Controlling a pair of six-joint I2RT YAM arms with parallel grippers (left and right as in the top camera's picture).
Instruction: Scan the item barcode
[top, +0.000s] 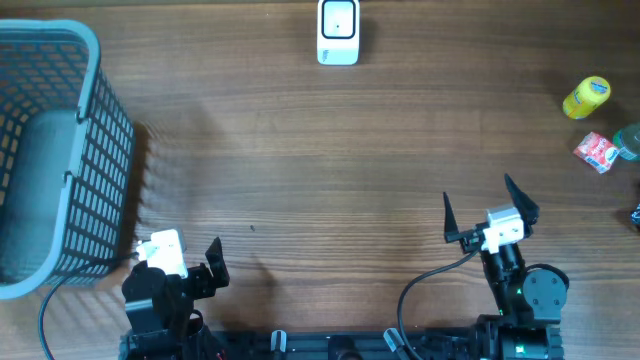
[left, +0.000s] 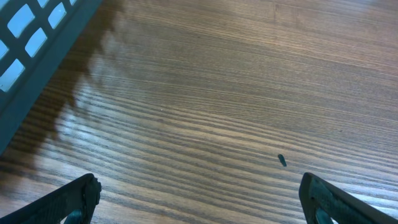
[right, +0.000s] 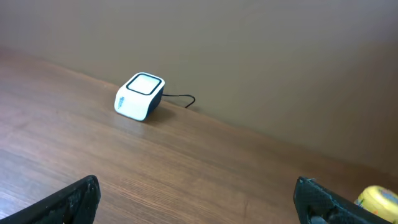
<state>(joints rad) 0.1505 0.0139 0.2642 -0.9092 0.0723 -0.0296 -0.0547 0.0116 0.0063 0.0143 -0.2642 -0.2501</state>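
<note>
Wooden table (top: 300, 160) carries everything. Nearest, the left gripper (left: 198, 190) and right gripper (top: 478, 195) both gape wide, holding nothing. A grey basket (top: 100, 130) stands just beside the left one. Farther right lie a red packet (top: 596, 151) and yellow bottle (top: 587, 97); the white scanner (top: 338, 32) sits at the far edge

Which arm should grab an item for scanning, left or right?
Right. The yellow bottle and red packet lie at the right edge of the table, nearer the right gripper, whose jaws stand open and empty. The left gripper sits by the basket, far from them.
</note>
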